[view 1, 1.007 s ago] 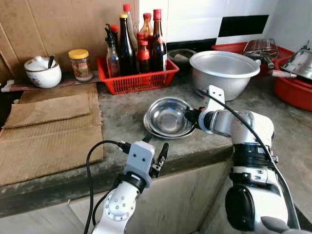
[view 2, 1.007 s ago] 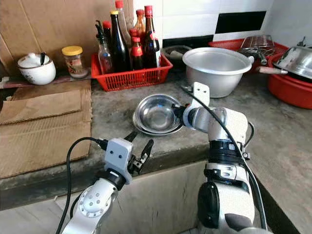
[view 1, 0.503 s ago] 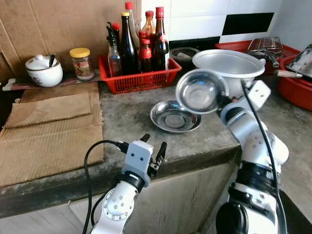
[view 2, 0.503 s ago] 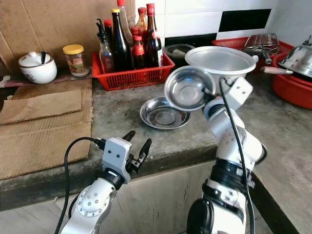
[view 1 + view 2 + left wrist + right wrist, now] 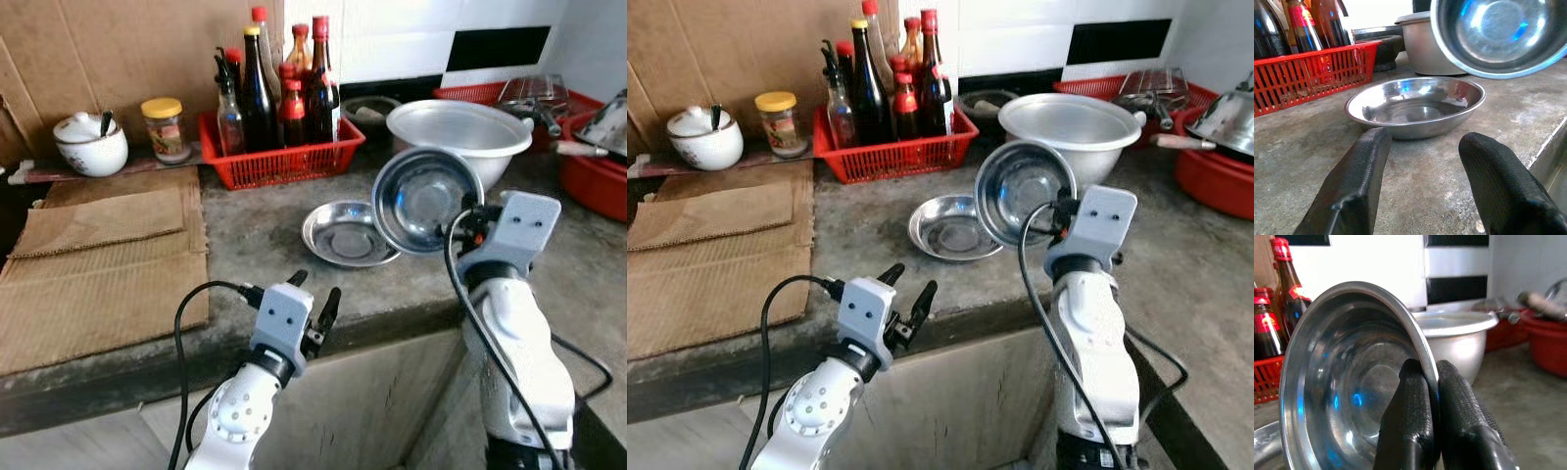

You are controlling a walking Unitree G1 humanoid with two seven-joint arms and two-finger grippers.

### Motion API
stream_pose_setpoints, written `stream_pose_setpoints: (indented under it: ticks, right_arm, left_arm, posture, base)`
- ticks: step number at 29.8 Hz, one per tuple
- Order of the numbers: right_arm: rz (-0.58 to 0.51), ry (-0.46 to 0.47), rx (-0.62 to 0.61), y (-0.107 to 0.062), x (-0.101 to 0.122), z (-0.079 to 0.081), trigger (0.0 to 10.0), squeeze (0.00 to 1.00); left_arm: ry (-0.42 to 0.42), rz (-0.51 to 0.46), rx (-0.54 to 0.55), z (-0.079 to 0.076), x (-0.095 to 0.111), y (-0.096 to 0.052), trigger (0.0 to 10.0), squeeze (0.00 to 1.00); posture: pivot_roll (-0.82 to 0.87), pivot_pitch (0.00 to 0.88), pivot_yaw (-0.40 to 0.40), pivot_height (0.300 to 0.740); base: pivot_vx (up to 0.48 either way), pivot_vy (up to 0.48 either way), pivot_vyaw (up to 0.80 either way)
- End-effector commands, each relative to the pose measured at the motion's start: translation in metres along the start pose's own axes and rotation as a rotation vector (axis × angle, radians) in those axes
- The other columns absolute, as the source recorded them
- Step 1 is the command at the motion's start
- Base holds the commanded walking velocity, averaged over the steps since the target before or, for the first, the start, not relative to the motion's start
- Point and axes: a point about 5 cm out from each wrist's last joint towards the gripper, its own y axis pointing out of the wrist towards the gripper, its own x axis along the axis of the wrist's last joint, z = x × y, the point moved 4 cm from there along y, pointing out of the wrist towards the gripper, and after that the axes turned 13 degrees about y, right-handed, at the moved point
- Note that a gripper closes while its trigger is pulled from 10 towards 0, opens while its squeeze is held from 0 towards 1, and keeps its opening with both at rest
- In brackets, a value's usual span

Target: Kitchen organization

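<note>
Right tool (image 5: 1055,217) pinches the rim of a steel bowl (image 5: 1024,192), tilted in the air, with the big pot (image 5: 1070,135) behind and a plate (image 5: 953,227) below-left on the surface (image 5: 862,235); placing it remains. Left tool (image 5: 904,297) hovers wide open, idle.

Shiny silver bowls and a bright red basket

The lifted bowl (image 5: 426,199) and the flat dish (image 5: 349,233) were shiny silver, and the big pot (image 5: 458,138) was pale grey. The basket (image 5: 278,160) was red, with dark bottles (image 5: 260,88) that had red caps. The jar (image 5: 162,128) had a yellow lid. The counter (image 5: 245,245) was grey, the cardboard (image 5: 98,255) brown.
</note>
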Motion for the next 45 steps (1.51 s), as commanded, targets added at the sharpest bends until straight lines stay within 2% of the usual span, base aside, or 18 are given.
stream_pose_setpoints:
  ticks: [1,4,5,6,7,8,9,22,45]
  right_arm:
    - [-0.040,0.027,0.050,-0.005,0.007,0.011,0.0,0.00]
    - [-0.066,0.024,0.039,-0.010,0.007,0.012,0.2,0.00]
    - [-0.075,0.029,0.031,-0.010,0.008,0.012,2.4,0.00]
    - [-0.080,0.033,0.026,-0.010,0.008,0.012,2.4,0.00]
    - [-0.093,0.029,0.020,-0.010,0.010,0.012,8.8,0.00]
    - [-0.097,0.027,0.020,-0.009,0.010,0.012,8.8,0.00]
    - [-0.101,0.031,0.026,-0.008,0.011,0.013,10.0,0.00]
    - [-0.089,0.047,0.108,-0.012,0.005,0.025,10.0,0.00]
    - [-0.072,0.042,0.110,-0.012,0.000,0.025,10.0,0.00]
  left_arm:
    - [-0.002,-0.032,-0.001,0.000,0.008,0.001,10.0,0.00]
    - [-0.001,-0.034,-0.004,0.001,0.008,0.002,10.0,0.00]
    - [0.000,-0.036,-0.006,0.001,0.009,0.003,10.0,0.00]
    - [0.001,-0.038,-0.008,0.001,0.009,0.003,10.0,0.00]
    - [0.002,-0.046,-0.011,0.000,0.011,0.003,10.0,0.00]
    - [0.001,-0.047,-0.011,0.000,0.011,0.004,10.0,0.00]
    - [0.001,-0.054,-0.008,0.001,0.013,0.004,10.0,0.00]
    - [0.002,-0.055,0.017,0.003,0.015,0.002,10.0,0.00]
    - [0.003,-0.057,0.021,0.004,0.016,0.003,10.0,0.00]
  posture:
    - [0.00,0.000,-0.019,0.740]
    - [0.00,0.000,-0.006,0.740]
    - [0.00,0.000,-0.001,0.740]
    - [0.00,0.000,-0.001,0.740]
    - [0.01,0.000,-0.001,0.740]
    - [0.01,0.000,-0.001,0.740]
    - [0.01,0.000,-0.001,0.740]
    - [0.02,0.000,-0.023,0.740]
    - [0.01,0.000,-0.023,0.740]
  base:
    - [0.000,0.000,0.00]
    - [0.000,0.000,0.00]
    - [0.000,0.000,0.00]
    - [0.000,0.000,0.00]
    - [0.000,0.000,0.00]
    - [0.000,0.000,0.00]
    - [0.000,0.000,0.00]
    - [0.000,0.000,0.00]
    - [-0.301,0.000,0.00]
